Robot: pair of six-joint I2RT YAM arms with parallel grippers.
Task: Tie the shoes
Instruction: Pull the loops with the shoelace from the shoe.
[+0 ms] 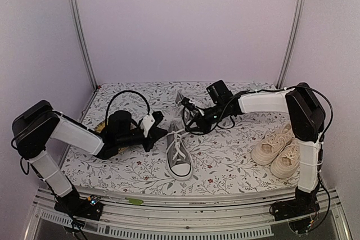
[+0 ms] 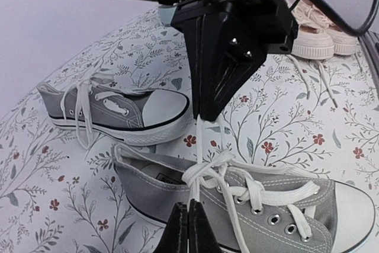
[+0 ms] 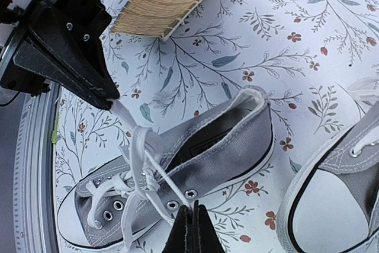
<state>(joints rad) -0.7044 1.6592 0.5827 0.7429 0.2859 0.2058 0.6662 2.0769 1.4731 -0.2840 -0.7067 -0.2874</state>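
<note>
We look down on a table (image 1: pixel 230 164) under a floral cloth; a grey sneaker (image 1: pixel 180 161) lies at its middle, toe toward the arm bases; its white laces (image 1: pixel 176 144) run up to the left gripper (image 1: pixel 162 134) and the right gripper (image 1: pixel 190 122), which are apart, one on each side of the shoe; a second grey sneaker (image 1: pixel 181 99) sits farther back, partly hidden; a cream pair (image 1: pixel 278 149) rests side by side near the right edge.

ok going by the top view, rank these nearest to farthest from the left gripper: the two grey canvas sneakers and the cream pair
1. The grey canvas sneaker at centre front, right beside the left gripper, whose jaws are shut on its white lace.
2. The second grey canvas sneaker, behind it.
3. The cream canvas sneaker pair, far right.
</note>
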